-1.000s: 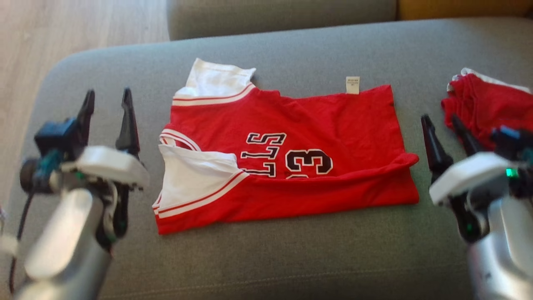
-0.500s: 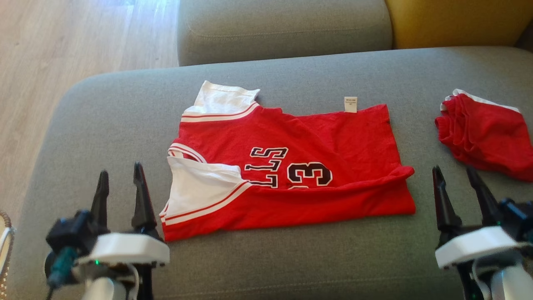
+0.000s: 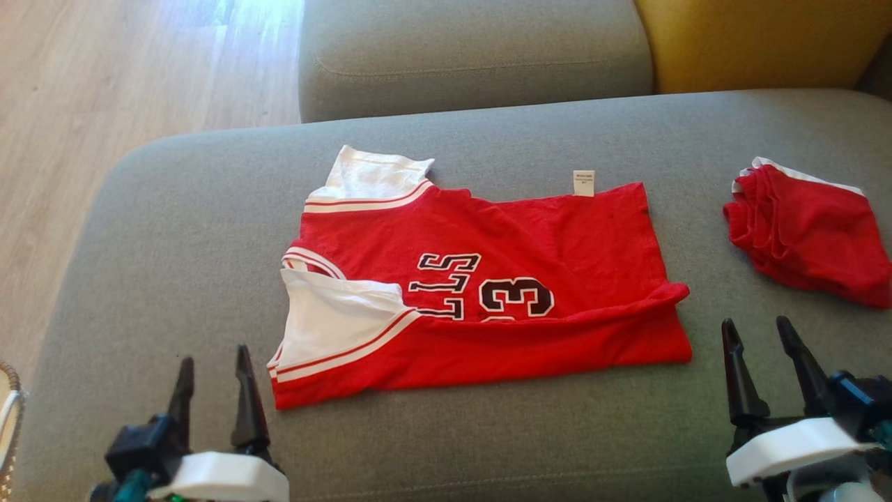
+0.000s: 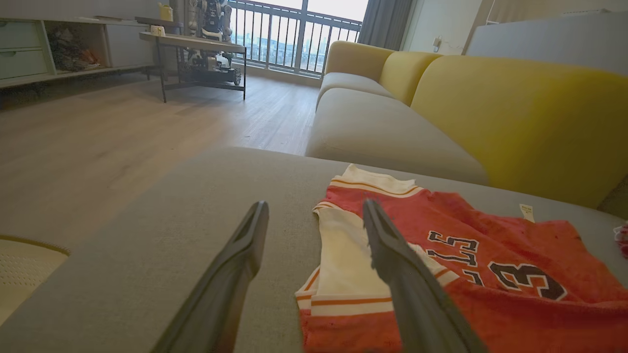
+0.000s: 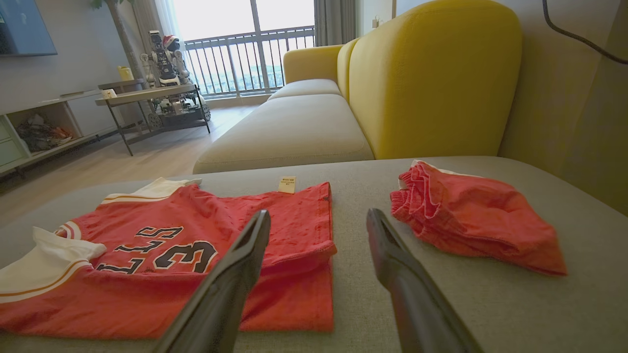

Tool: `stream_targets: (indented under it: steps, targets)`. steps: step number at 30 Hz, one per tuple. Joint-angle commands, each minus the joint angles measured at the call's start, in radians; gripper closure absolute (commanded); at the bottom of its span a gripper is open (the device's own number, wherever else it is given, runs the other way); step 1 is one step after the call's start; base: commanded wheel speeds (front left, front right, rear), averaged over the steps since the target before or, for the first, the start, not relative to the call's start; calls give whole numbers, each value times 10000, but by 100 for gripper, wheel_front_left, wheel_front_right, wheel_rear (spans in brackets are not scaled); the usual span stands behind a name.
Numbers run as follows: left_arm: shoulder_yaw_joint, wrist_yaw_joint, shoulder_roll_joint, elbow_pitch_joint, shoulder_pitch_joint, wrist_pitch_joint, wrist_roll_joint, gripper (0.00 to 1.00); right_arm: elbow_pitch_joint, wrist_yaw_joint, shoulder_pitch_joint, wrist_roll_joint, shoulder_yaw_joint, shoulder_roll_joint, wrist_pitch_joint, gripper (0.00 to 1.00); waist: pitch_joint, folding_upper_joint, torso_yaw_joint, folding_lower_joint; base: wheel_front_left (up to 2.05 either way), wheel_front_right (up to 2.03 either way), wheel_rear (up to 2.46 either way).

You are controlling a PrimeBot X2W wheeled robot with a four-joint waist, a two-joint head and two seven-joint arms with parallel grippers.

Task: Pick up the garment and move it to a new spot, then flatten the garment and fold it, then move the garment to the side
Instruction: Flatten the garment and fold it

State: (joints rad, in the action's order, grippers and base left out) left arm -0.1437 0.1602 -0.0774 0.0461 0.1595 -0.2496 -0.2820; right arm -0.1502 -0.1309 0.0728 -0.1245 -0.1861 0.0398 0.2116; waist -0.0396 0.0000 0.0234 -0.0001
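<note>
1 fold done, pulling left gripper [image 3: 213, 359] and right gripper [image 3: 756, 324] back from the shirt [image 3: 557, 237], keeping jaws open for fold 2.

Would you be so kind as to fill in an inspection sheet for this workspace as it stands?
Surface: grey sofa cushion, no stains seen.
Job's things: red jersey lies mid-cushion, its near edge folded over, white label at the far edge.
Clutter: second red garment, bundled at the right, apart from the jersey.
Pincers: left pincer and right pincer both open and empty, at the cushion's near side, clear of the jersey.
Cables: one dark cable crosses the right wrist view's upper right corner.
Surroundings: yellow backrest, wooden floor, side table with a wheeled robot behind it, balcony railing.
</note>
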Motion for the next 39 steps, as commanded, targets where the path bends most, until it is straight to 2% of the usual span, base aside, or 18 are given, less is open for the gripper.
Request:
stream_targets:
  steps: [1, 5, 10, 20, 32, 39]
  targets:
    - [340, -52, 78, -202, -452, -121, 89, 0, 299, 2, -392, -36, 265, 106, 122, 0, 23, 0, -26, 1, 0, 0, 0]
    - [175, -296, 148, 1031, -696, -121, 63, 0, 318, 2, -511, -7, 362, 106, 114, 0, 137, 0, -161, 1, 0, 0, 0]
    - [136, -316, 207, 2720, -1253, -103, -334, 0, 376, 2, -552, 35, 414, 105, 81, 0, 306, 0, -427, 1, 0, 0, 0]
    - [176, -174, 240, 5258, -2383, -38, -822, 0, 591, 2, -673, 102, 510, 105, -19, 0, 721, 0, -1006, 1, 0, 0, 0]
    - [389, -118, 234, 6725, -3384, -38, -1105, 0, 732, 2, -825, 123, 429, 105, -21, 0, 1062, 0, -1245, 1, 0, 0, 0]
    - [273, -190, 242, 7073, -3547, -52, -1189, 0, 631, 2, -852, 122, 311, 105, -4, 0, 1069, 0, -1185, 1, 0, 0, 0]
